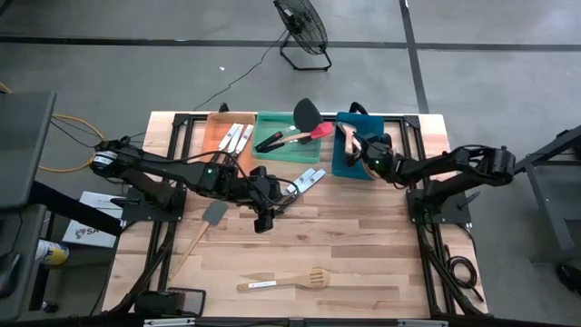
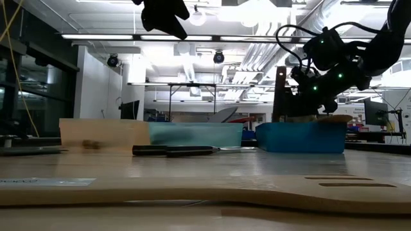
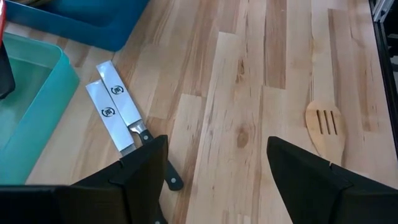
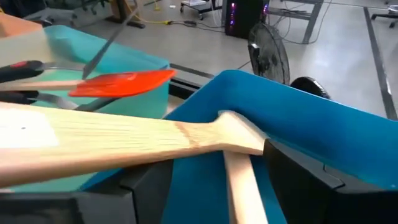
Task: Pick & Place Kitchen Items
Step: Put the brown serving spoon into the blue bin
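Observation:
My right gripper (image 1: 357,147) (image 4: 217,190) reaches into the blue tray (image 1: 363,168) and is open. A pale wooden utensil (image 4: 112,143) lies there. Its broad end points toward the green tray (image 1: 283,150), and a wooden handle (image 4: 239,177) runs between my fingers without a plain touch. My left gripper (image 1: 263,221) (image 3: 217,177) hangs open above the table's middle, holding nothing. Two black-handled knives (image 3: 115,112) (image 1: 306,179) lie side by side on the table just beyond it.
The green tray holds a red spatula (image 1: 320,130) and a black one (image 1: 306,113). The orange tray (image 1: 218,136) holds knives. A grey spatula (image 1: 214,212) lies left of centre, and a slotted wooden turner (image 1: 283,281) (image 3: 324,127) lies near the front edge.

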